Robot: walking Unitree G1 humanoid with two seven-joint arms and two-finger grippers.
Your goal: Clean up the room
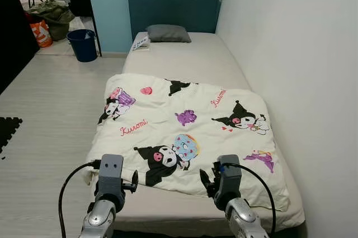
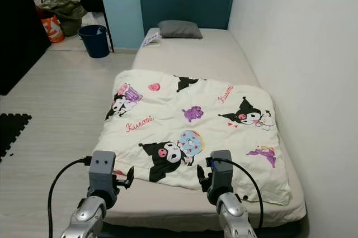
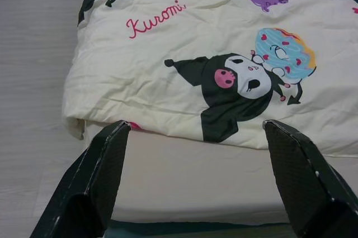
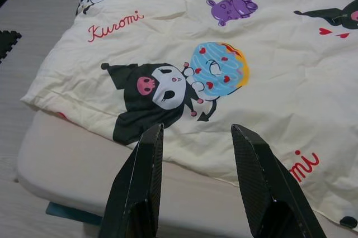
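— What lies on the left, across the floor?

— A black foam mat [image 1: 8,128] at the edge of the pale floor [image 1: 56,109]; farther back an orange bag [image 1: 40,32] and a blue bucket [image 1: 83,44], just beside the light blue wall.

— And the bed?

— The bed [image 1: 196,59] runs lengthwise away from the robot, along the white wall on the right, with a teal headboard [image 1: 173,0] at the far end. A grey pillow [image 1: 168,33] lies just before the headboard, and a small printed paper [image 1: 140,43] sits next to it.

— Where is the blanket?

— The cream blanket [image 1: 184,132] is spread flat over the near half of the bed. It lies slightly askew, its long side across the mattress, its left edge hanging over the side. The near edge stops short of the foot, leaving a strip of bare mattress.

— Any writing?

— "Kuromi" in red script, several times, among black cartoon figures, a blue doughnut and purple shapes.

— The grippers?

— The left gripper [image 3: 196,137] hovers above the foot of the bed near the blanket's left corner, fingers spread wide, grasping nothing. The right gripper [image 4: 196,137] hovers over the near edge of the blanket, fingers apart, also free.
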